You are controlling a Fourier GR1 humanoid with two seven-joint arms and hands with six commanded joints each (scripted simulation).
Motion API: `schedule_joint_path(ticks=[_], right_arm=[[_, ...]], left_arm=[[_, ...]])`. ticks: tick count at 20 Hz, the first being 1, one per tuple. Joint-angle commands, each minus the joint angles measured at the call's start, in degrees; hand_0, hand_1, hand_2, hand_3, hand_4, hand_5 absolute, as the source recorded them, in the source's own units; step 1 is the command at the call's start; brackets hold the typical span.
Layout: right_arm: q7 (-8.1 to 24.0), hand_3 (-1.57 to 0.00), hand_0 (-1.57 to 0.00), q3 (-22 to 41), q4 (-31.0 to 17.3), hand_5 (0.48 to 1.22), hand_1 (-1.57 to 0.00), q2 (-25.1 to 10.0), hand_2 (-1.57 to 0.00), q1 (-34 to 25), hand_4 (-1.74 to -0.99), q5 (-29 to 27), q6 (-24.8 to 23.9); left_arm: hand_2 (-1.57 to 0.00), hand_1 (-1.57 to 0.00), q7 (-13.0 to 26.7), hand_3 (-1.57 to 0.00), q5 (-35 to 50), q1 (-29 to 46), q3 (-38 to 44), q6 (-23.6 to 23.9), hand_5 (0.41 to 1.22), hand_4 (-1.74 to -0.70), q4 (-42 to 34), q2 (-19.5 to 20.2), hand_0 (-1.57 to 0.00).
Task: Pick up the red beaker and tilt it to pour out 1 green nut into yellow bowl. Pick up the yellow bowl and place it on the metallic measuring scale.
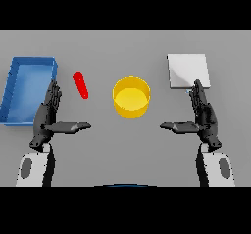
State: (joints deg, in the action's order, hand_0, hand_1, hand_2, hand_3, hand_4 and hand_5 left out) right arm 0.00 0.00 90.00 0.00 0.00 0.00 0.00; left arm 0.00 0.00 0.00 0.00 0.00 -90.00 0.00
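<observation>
Both hands, left hand (49, 114) and right hand (202, 114), lie released. Left should grab the red beaker (81, 85) gently, then tip slowly over the bowl (131, 97).

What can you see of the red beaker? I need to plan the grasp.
The red beaker is a small, slim, glossy red tube, seen slanted, its upper end farther left than its lower end. It sits on the grey table between the blue tray and the yellow bowl, touching neither. No hand holds it. Any nut inside is not visible.
</observation>
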Motion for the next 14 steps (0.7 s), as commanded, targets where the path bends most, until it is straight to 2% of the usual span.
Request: schedule_joint_path(ticks=[1, 6, 7, 8, 9, 11, 14], right_arm=[[0.0, 0.0, 0.0, 0.1, 0.0, 0.578, 0.0, 0.1, 0.0, -0.1, -1.071, 0.1, -0.1], [0.1, 0.0, 0.0, 0.9, -1.0, 0.578, 0.0, 1.3, 0.0, -1.0, -1.071, 1.1, -1.0], [-3.8, 0.0, 0.0, 3.4, 1.6, 0.578, 0.0, -1.0, 0.0, 0.4, -1.071, 7.5, -2.9], [-6.2, 0.0, 0.0, 5.7, 3.6, 0.577, 0.0, -1.8, 0.0, 2.5, -1.072, 12.0, -4.1], [-6.5, 0.0, 0.0, 7.1, 5.4, 0.576, 0.0, -2.5, 0.0, 3.7, -1.066, 14.8, -4.8], [-5.2, 0.0, 0.0, 8.1, 6.1, 0.581, 0.0, -3.1, 0.0, 4.1, -1.071, 17.1, -5.0], [-4.0, 0.0, 0.0, 8.1, 6.3, 0.6, 0.0, -2.9, 0.0, 3.8, -1.118, 16.2, -4.1]], left_arm=[[0.0, 0.0, 0.0, 0.0, 0.0, 0.1, 0.0, 0.0, 0.66, -1.14, 0.0, 0.0, 0.0], [0.0, 0.0, -0.2, 0.0, 0.5, 0.6, 0.3, -0.4, 0.66, -1.14, -0.5, 0.5, 0.0], [0.0, 0.0, -1.8, 0.0, -2.4, 3.3, -2.2, -1.1, 0.66, -1.14, -4.2, 2.2, 0.0], [0.0, 0.0, -2.9, 0.0, -4.8, 6.1, -4.4, -1.4, 0.66, -1.14, -7.3, 2.9, 0.0], [0.0, 0.0, -1.8, 0.0, -6.3, 7.5, -5.6, -1.3, 0.66, -1.14, -9.4, 3.3, 0.0], [0.0, 0.0, 1.1, 0.0, -7.2, 7.4, -6.3, -1.5, 0.66, -1.14, -11.3, 4.1, 0.0], [0.0, 0.0, 3.5, 0.0, -7.4, 7.6, -6.6, -2.0, 0.652, -1.14, -11.8, 4.8, 0.0]])
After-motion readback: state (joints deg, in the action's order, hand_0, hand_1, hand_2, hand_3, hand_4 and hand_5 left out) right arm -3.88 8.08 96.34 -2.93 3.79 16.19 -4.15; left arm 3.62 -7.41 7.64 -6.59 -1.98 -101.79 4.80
